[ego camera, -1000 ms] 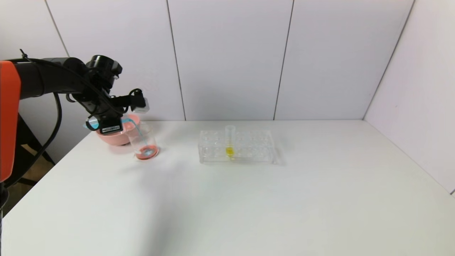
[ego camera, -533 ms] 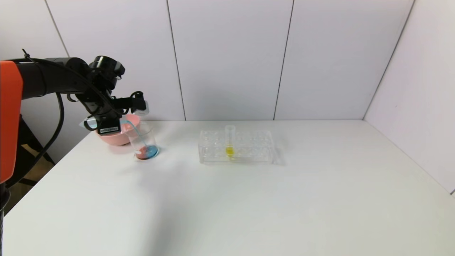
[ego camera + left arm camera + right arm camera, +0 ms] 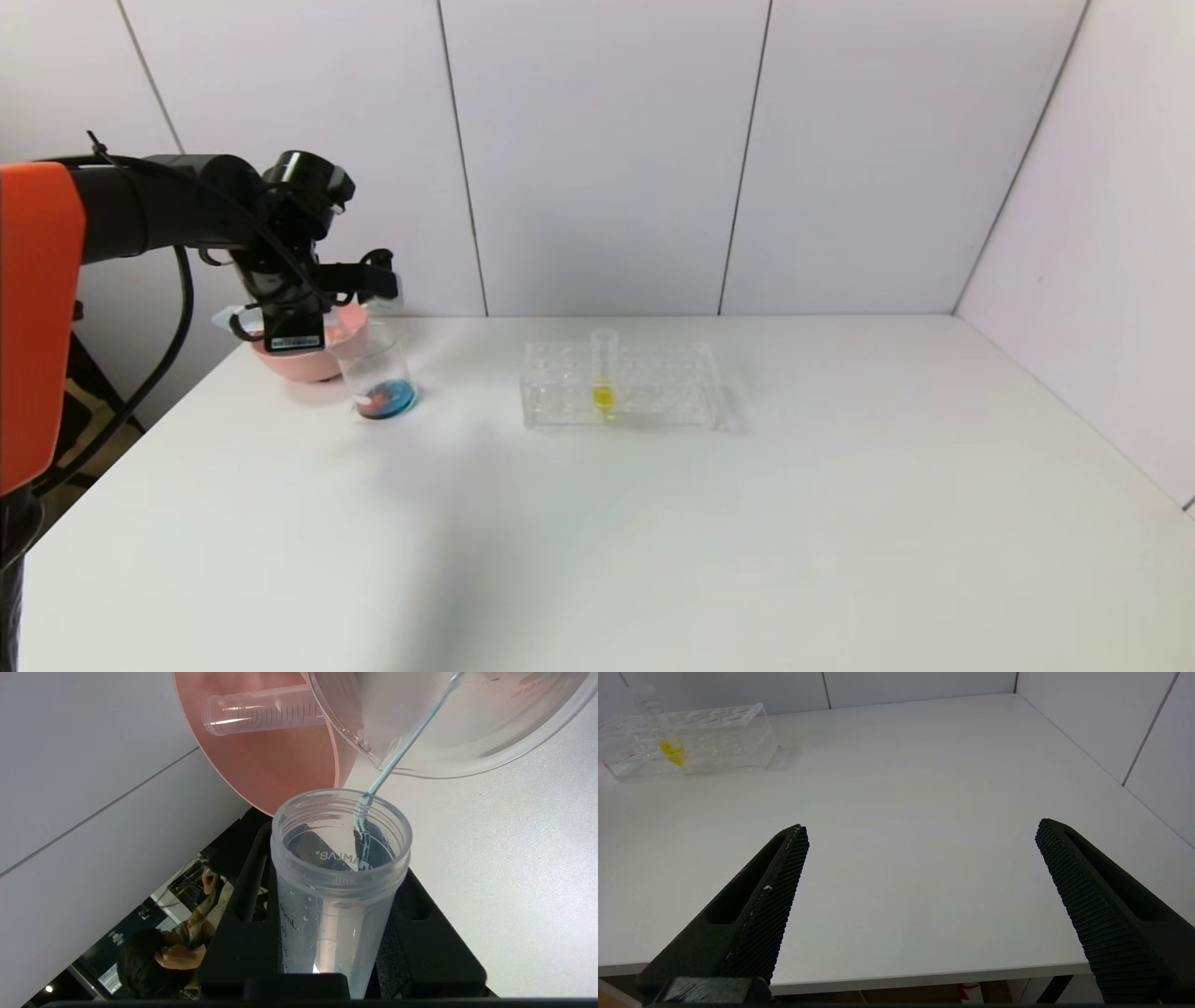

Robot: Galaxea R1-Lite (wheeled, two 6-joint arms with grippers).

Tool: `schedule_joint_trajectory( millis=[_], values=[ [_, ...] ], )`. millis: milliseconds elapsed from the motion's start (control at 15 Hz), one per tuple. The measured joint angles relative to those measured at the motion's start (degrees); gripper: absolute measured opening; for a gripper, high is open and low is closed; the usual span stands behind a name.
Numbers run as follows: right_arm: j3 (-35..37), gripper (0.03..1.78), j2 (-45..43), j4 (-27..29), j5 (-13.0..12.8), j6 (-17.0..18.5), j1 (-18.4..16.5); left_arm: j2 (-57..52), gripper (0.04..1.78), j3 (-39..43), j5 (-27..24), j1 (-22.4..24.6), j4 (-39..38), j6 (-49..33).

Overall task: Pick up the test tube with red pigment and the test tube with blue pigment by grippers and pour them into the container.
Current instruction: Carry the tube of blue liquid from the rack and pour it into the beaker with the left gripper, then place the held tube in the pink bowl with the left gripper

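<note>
My left gripper [image 3: 301, 322] is shut on the test tube with blue pigment [image 3: 338, 877] and holds it tipped, mouth down, over the rim of the container [image 3: 376, 375]. A thin blue stream runs from the tube's mouth into the container [image 3: 448, 728]; the tube is almost drained. Blue and red liquid lie side by side on the container's bottom. No tube with red liquid shows. My right gripper [image 3: 922, 828] is open and empty above the table's front edge, out of the head view.
A pink bowl [image 3: 297, 358] stands just behind the container, and an empty clear tube [image 3: 264, 715] lies in it. A clear tube rack [image 3: 653, 387] with a yellow-liquid tube [image 3: 603, 373] stands mid-table.
My left arm has shifted a little right with the tube. The blue liquid in the container has grown and spread beside the red.
</note>
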Motion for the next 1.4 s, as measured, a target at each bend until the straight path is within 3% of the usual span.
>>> schedule_joint_trajectory(
  millis=[333, 533, 800, 1067, 1400],
  values=[
    [0.0, 1.77, 0.0, 0.02, 0.02, 0.0, 0.0, -0.59, 0.54, 0.49, -2.28, -0.09, -1.34, -1.29],
    [0.0, 1.77, 0.0, 0.0, 0.02, -0.05, 0.0, -3.1, 0.54, 1.24, -11.02, 2.43, -1.79, -5.77],
    [0.0, 1.77, 0.0, 0.0, 0.02, -0.02, 0.0, -6.27, 0.54, 3.74, -24.2, 4.6, -8.73, -24.53],
    [0.0, 1.77, 0.0, 0.0, 0.0, 0.0, -0.02, -10.92, 0.54, 21.71, -25.64, 5.06, -32.39, -47.97],
    [0.0, 1.77, 0.0, 0.0, 0.0, -0.02, 0.0, -17.92, 0.54, 52.89, -21.58, 7.13, -75.24, -62.05]
  ],
)
